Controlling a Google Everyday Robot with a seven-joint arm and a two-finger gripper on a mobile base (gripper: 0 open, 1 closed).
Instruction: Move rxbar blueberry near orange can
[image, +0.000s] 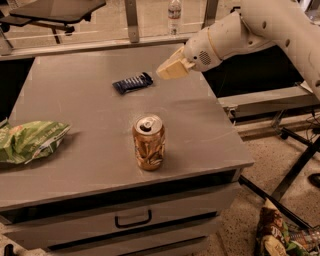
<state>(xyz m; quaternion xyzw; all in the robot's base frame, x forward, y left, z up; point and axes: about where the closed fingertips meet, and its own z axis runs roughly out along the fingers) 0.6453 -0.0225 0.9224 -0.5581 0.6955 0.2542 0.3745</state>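
Gripper (169, 70) hovers over the far right of the table (75, 110); we can't tell whether it's open or closed. Rxbar blueberry (132, 82) lies flat just left of it in view, long axis roughly left-right, near end toward the gripper. Orange can (148, 142) stands well apart, toward the front edge. We'd expect a short reach left and down.

A single camera looks down on the bench (100, 170) from above and just off its front edge, facing the back edge. The tilt is steep enough to show the whole top and the drawer front (132, 219) below it. The view is fairly near: the front left corner falls outside it, while the front right corner and the floor (250, 210) beside it show. The gripper (170, 70) hangs over the back right part of the bench, its arm (280, 25) entering from the upper right.
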